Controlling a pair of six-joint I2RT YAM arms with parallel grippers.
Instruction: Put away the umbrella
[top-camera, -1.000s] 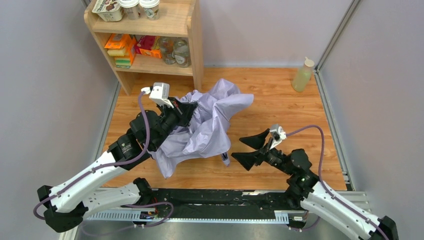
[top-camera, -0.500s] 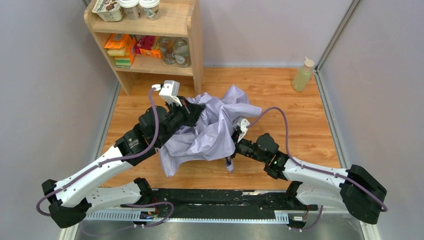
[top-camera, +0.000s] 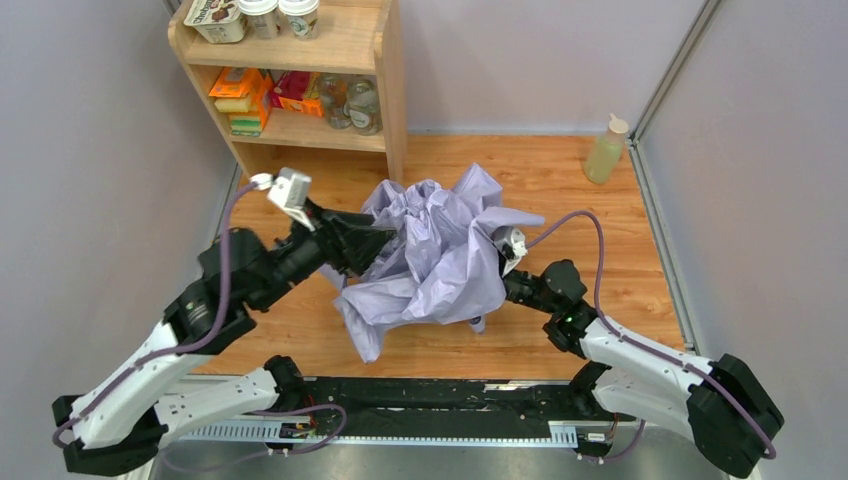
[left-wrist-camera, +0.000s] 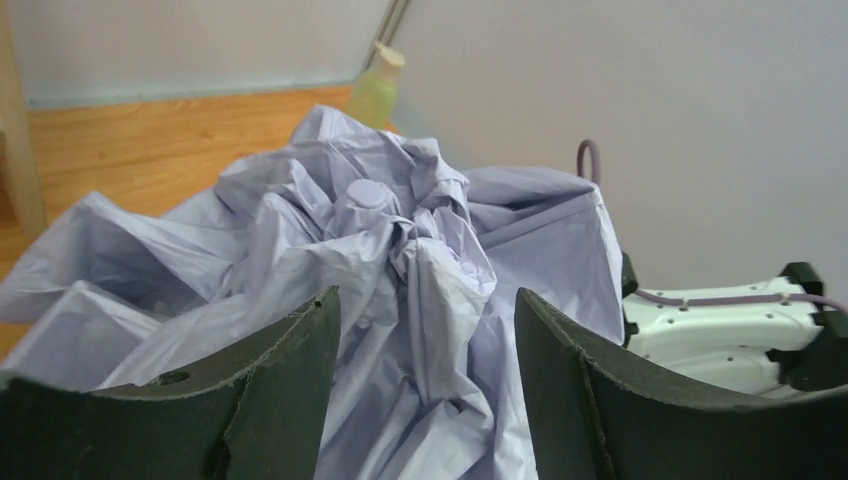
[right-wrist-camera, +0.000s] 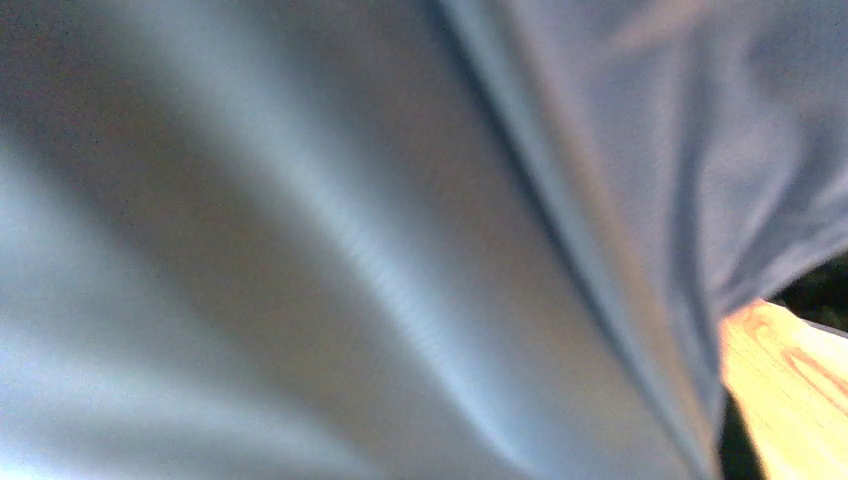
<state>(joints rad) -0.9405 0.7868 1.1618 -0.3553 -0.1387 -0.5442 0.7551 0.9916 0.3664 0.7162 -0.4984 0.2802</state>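
The umbrella (top-camera: 440, 255) is held up as a crumpled heap of pale lilac fabric above the middle of the wooden floor. A small dark end of it pokes out underneath at the near side (top-camera: 476, 323). My left gripper (top-camera: 388, 248) stands open at the heap's left edge, and its dark fingers (left-wrist-camera: 270, 380) frame the bunched fabric (left-wrist-camera: 400, 230) without pinching it. My right arm's wrist (top-camera: 530, 288) reaches into the heap from the right, with its fingers buried under the canopy. Lilac cloth (right-wrist-camera: 400, 250) pressed against the lens fills the right wrist view.
A wooden shelf unit (top-camera: 392, 95) with jars and boxes stands at the back left, close to the umbrella. A pale green bottle (top-camera: 606, 150) stands at the back right by the wall. Grey walls close in both sides.
The left gripper let go of the canopy, opened and drew back to the left. The right gripper swung in from the right, closed inside the fabric, and the heap shifted right.
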